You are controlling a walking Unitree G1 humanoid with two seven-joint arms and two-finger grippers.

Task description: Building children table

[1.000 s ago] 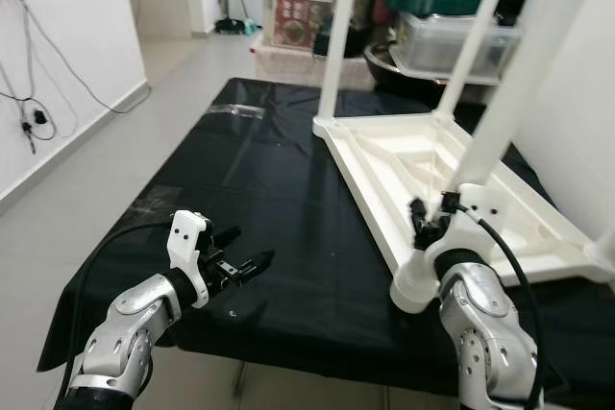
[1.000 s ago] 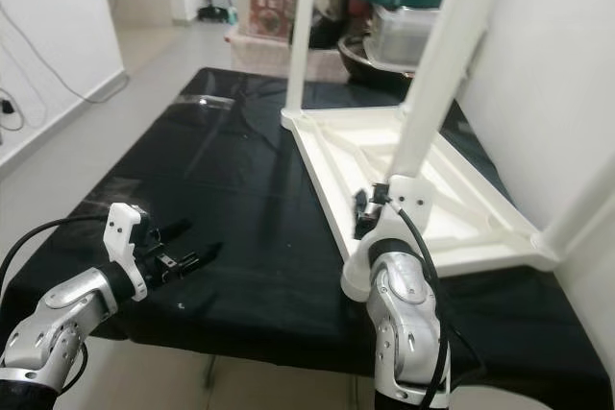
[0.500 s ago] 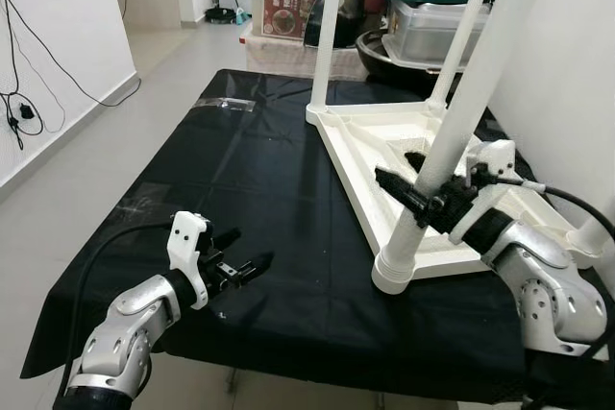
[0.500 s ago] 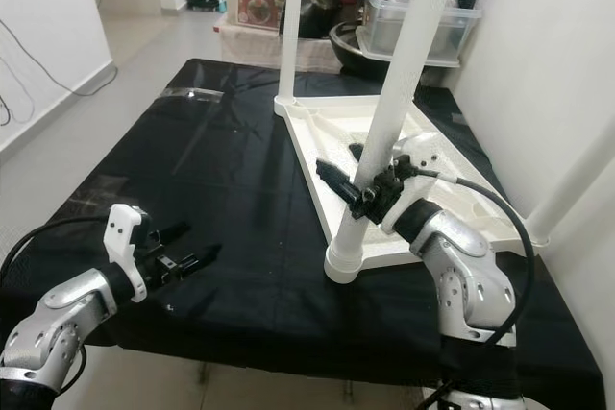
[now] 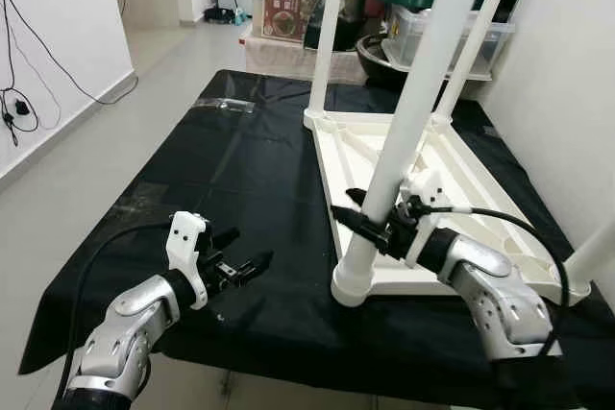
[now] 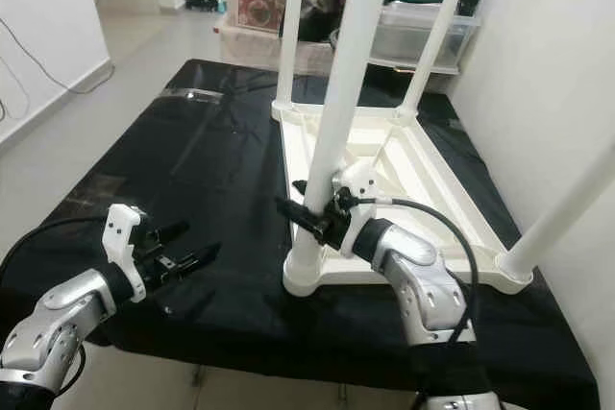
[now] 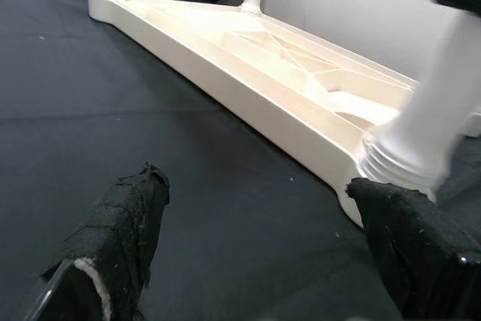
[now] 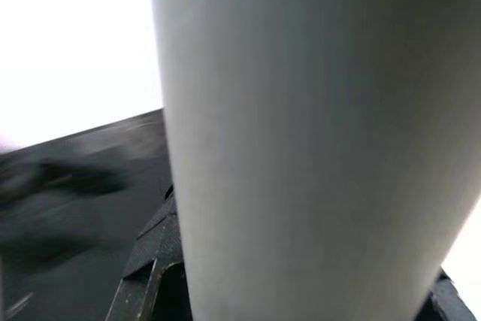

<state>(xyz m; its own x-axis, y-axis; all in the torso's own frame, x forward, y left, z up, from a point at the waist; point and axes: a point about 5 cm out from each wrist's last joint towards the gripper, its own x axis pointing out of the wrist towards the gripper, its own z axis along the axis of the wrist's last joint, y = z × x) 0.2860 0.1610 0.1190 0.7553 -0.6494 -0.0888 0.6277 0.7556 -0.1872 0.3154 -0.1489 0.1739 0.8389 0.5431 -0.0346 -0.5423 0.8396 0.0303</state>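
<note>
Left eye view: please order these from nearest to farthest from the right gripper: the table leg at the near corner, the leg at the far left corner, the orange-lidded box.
1. Near-corner leg, between the right gripper's fingers.
2. Far left leg, across the tabletop.
3. Orange-lidded box, on a cloth-covered stand beyond.

Both head views are bright and evenly lit by soft indoor light, sharp across most of the frame, with pale glare streaks on the glossy black table cover (image 5: pixel 240 151) and only faint shadows beneath the upturned white table (image 5: pixel 423 170). The left wrist view is dimmer and softer, its two black fingertips (image 7: pixel 124 219) blurred in the foreground while the white frame beyond stays fairly clear. The right wrist view is badly out of focus: a white leg (image 8: pixel 316 140) looms close as a shaded grey mass against a blown-out white background, and the dark surface beside it smears.
</note>
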